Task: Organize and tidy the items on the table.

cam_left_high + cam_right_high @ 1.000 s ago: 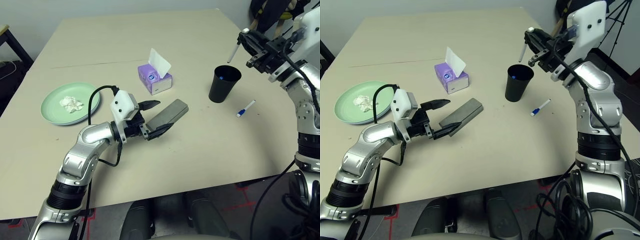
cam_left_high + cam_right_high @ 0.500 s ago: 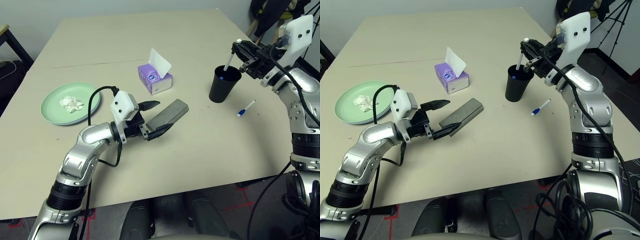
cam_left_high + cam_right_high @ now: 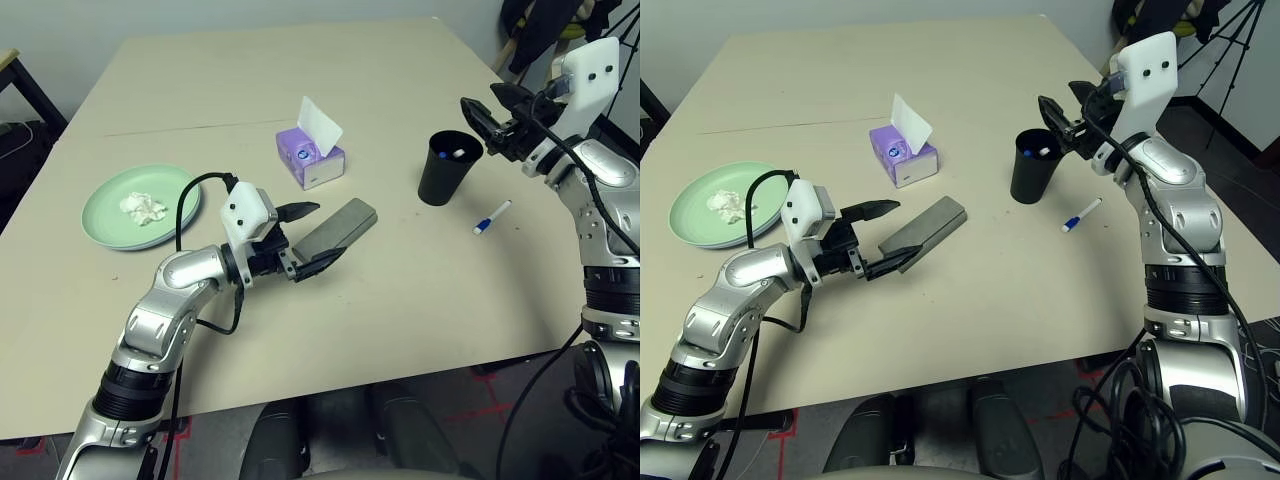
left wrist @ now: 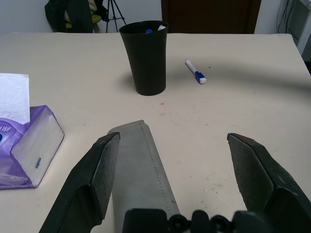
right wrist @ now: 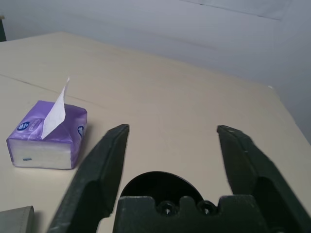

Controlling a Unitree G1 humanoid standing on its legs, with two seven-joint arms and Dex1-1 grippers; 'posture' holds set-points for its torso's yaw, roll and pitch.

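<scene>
My left gripper (image 3: 312, 238) is open low over the table (image 3: 420, 300), its fingers on either side of the near end of the grey glasses case (image 3: 343, 222); the case (image 4: 142, 165) lies close to one finger, with a gap to the other. My right gripper (image 3: 486, 112) is open just above the black cup (image 3: 445, 170), whose rim (image 5: 160, 180) lies below its fingers. White blue-tipped pens (image 3: 453, 154) stand in the cup. Another pen (image 3: 491, 217) lies on the table right of the cup. The white tissue wad (image 3: 142, 207) rests on the mint green plate (image 3: 105, 190). The purple tissue box (image 3: 311, 157) stands mid-table.
The table's right edge runs close past the cup and the loose pen. Beyond the far right corner are a dark bag and a tripod (image 3: 1230, 30). A small desk corner (image 3: 10, 62) shows at far left. A black cable (image 3: 190, 205) loops over my left forearm.
My right gripper carried a pen down over the black cup, then opened; the pen now stands in the cup. The left arm and the case have not moved.
</scene>
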